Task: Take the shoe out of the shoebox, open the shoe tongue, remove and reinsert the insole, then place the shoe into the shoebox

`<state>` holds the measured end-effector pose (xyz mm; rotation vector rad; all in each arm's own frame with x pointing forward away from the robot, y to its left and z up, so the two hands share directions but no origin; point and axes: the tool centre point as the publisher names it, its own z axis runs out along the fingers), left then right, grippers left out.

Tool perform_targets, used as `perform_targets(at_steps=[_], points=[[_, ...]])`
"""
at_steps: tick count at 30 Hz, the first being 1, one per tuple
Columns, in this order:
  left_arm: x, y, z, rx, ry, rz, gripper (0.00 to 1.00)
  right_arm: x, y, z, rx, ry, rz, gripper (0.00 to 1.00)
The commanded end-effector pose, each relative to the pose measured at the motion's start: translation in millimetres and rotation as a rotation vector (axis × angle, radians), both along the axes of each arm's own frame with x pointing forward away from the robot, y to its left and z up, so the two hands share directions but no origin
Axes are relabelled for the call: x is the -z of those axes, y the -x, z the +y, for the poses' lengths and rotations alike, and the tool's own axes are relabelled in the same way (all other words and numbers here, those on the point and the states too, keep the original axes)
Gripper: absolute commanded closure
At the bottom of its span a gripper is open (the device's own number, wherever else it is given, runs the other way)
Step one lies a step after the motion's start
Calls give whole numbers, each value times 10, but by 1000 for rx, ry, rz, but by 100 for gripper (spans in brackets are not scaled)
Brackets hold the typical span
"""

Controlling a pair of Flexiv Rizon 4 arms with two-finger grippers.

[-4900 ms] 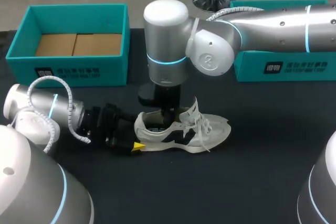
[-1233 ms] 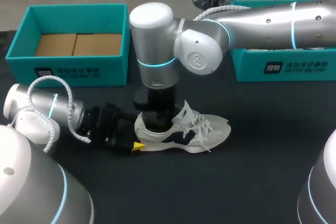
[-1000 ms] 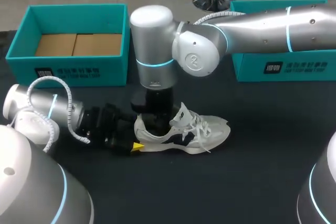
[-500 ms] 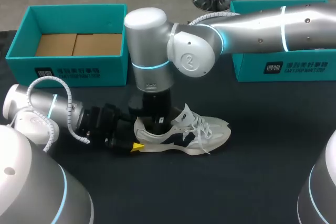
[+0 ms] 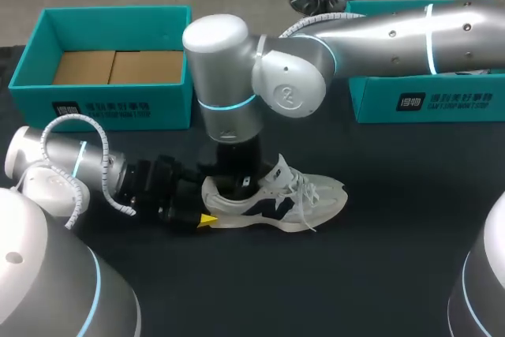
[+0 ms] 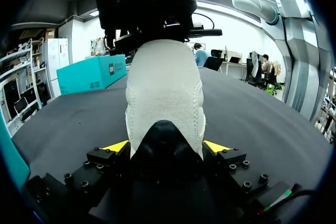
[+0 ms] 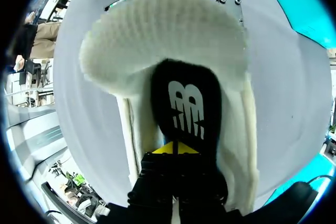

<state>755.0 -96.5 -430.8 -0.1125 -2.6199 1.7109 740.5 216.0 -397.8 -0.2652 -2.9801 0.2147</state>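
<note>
On the tabletop (image 5: 379, 266), the left fingers (image 6: 116, 146) clamp the heel of the shoe (image 5: 309, 200); the right fingers (image 7: 176, 149), closed together, touch the insole (image 7: 185, 103) inside.

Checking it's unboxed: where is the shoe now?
The shoe lies mid-table in the head view, outside the shoebox, heel held in the left gripper, right gripper inside its opening.
</note>
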Motion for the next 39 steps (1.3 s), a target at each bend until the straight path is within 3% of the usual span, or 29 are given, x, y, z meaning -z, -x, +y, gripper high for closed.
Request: perform_targets(at_steps=[1, 11, 26, 31, 32, 33, 34, 39], points=[[32, 1, -7, -2, 0, -1, 100, -275, 1, -105, 2, 5, -33, 100], [32, 1, -7, -2, 0, -1, 100, -512, -123, -185, 4, 18, -80, 100], [32, 1, -7, -2, 0, -1, 100, -176, -309, -88, -12, -20, -60, 100], [32, 1, -7, -2, 0, -1, 100, -157, -338, -96, -10, -26, -52, 100], [32, 1, -7, -2, 0, -1, 100, -158, -339, -96, -10, -27, -49, 97], [32, 1, -7, -2, 0, -1, 100, -158, -338, -96, -10, -29, -47, 76], [32, 1, -7, -2, 0, -1, 100, -157, -336, -97, -10, -30, -46, 69], [32, 1, -7, -2, 0, -1, 100, -136, -287, -101, -5, -37, -37, 58]])
